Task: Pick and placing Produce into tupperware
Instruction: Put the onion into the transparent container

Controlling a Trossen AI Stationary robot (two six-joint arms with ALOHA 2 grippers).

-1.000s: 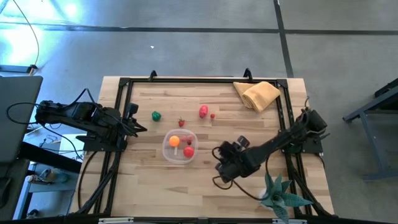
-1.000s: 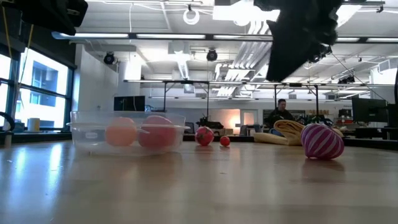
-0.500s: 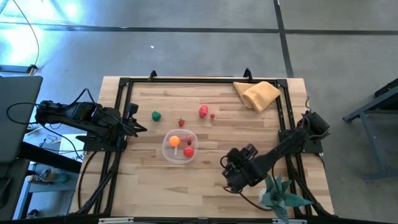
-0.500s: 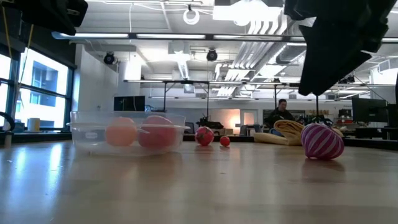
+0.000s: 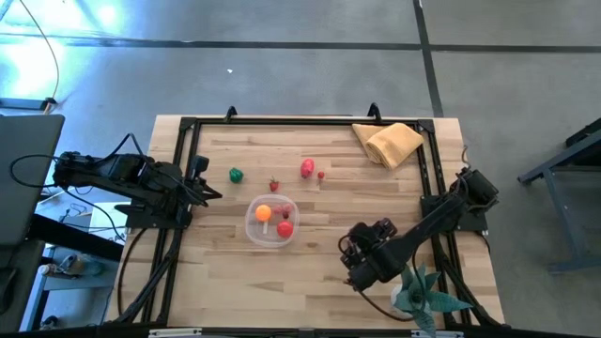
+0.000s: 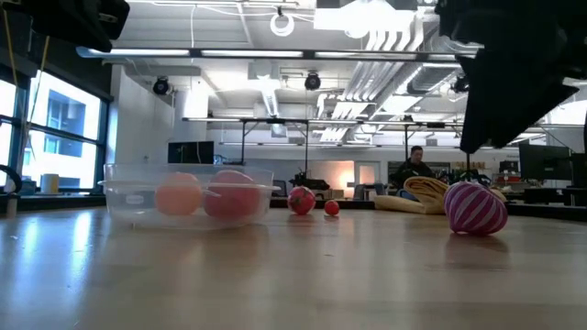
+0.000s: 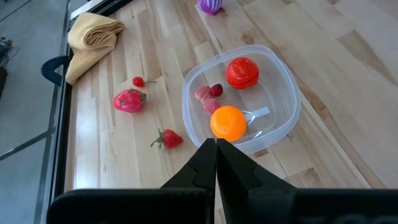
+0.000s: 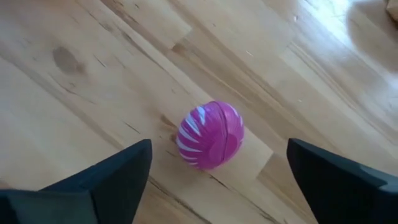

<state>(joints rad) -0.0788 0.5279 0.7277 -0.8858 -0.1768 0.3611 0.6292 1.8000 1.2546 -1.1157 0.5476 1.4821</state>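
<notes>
The clear tupperware (image 5: 272, 222) stands mid-table and holds an orange fruit (image 7: 228, 122), a red one (image 7: 242, 71) and small pink pieces (image 7: 208, 94). A purple white-striped ball of produce (image 8: 210, 135) rests on the wood; in the high view the right arm hides it. My right gripper (image 8: 217, 152) hovers open above it, one finger on each side and clear of it (image 6: 514, 82). More produce lies beyond the tupperware: a green piece (image 5: 236, 175), a strawberry (image 5: 274, 185), a pink-red piece (image 5: 307, 168) and a tiny red one (image 5: 321, 175). My left gripper (image 7: 216, 149) waits shut at the table's left.
A tan cloth (image 5: 390, 142) lies bunched at the far right corner. A teal spiky plant (image 5: 423, 293) stands at the near right edge, close to the right arm. Black frame rails (image 5: 183, 169) run along the table's left, right and far sides.
My right gripper has travelled toward the table's right edge and a little toward its near edge, away from the tupperware, and has ended above the purple striped ball. The produce and the tupperware have stayed where they were.
</notes>
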